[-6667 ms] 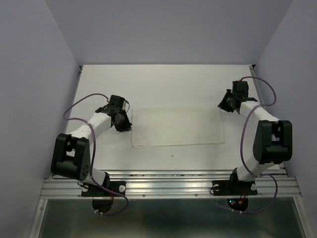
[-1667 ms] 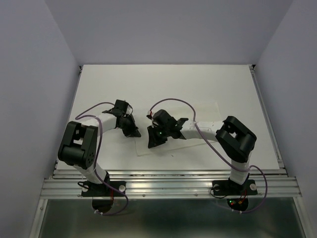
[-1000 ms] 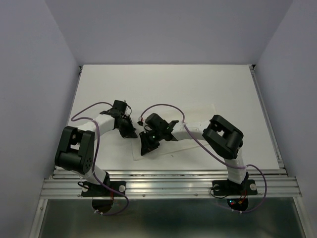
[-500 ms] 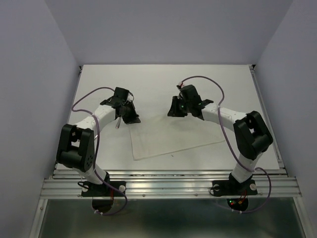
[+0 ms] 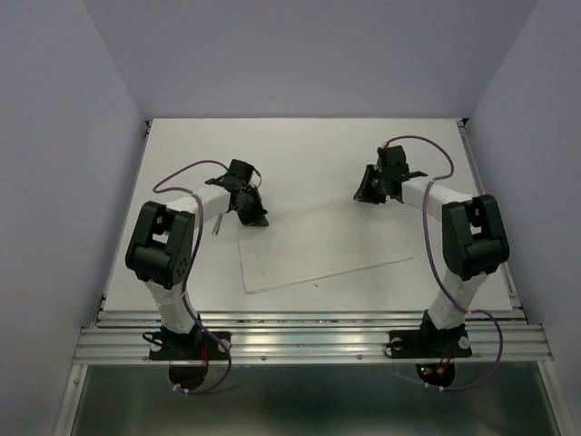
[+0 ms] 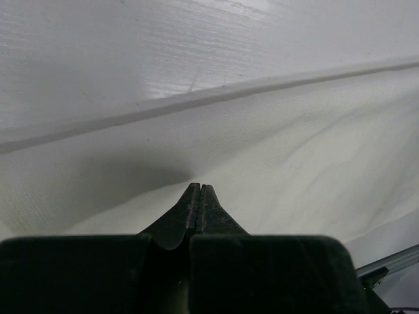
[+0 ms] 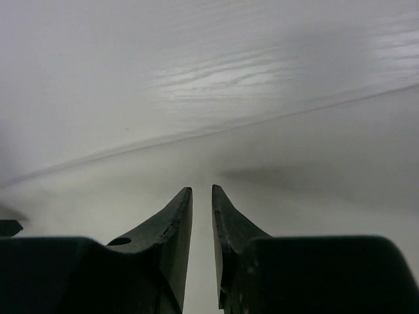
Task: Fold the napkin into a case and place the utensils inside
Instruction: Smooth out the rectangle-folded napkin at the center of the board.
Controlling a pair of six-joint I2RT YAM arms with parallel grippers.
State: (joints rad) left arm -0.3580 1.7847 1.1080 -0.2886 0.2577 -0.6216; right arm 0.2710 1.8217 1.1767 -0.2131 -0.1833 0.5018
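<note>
Left jaws shut just over napkin point(image 6: 294, 150)

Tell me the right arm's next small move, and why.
Probably move the right gripper further right along the napkin's far edge: its jaws stand a narrow gap apart over that edge, while the left gripper is shut at the napkin's far left corner.

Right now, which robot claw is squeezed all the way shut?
The left gripper: its fingers touch with no gap, over the napkin. The right gripper shows a narrow slit between its fingers.
</note>
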